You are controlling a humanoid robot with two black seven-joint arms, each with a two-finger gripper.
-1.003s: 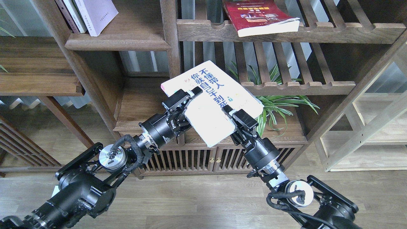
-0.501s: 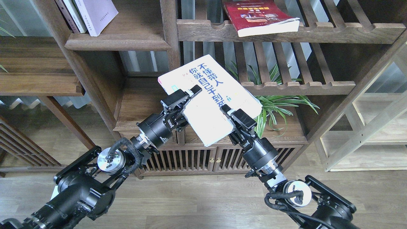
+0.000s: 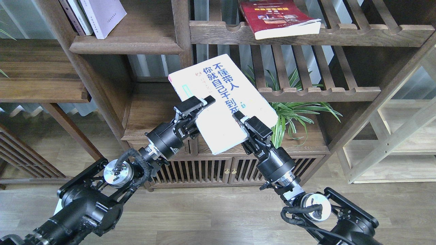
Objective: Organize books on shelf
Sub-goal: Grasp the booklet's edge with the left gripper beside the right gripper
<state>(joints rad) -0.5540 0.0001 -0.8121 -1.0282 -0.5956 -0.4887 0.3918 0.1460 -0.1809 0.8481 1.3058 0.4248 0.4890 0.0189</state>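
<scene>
1. White book with big blue Chinese characters.
2. Dark red book with photos, white page edges.
3. Pale lavender book.
4. Dark brown shelf.
5. Green plant.

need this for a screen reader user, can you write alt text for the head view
Two black robot arms hold a large white book with blue Chinese characters up in front of a dark wood bookcase, the left gripper and right gripper each clamped on a side edge. A dark red book lies on a slatted rack above.

Home study, dark wood bookcase, plant
</scene>
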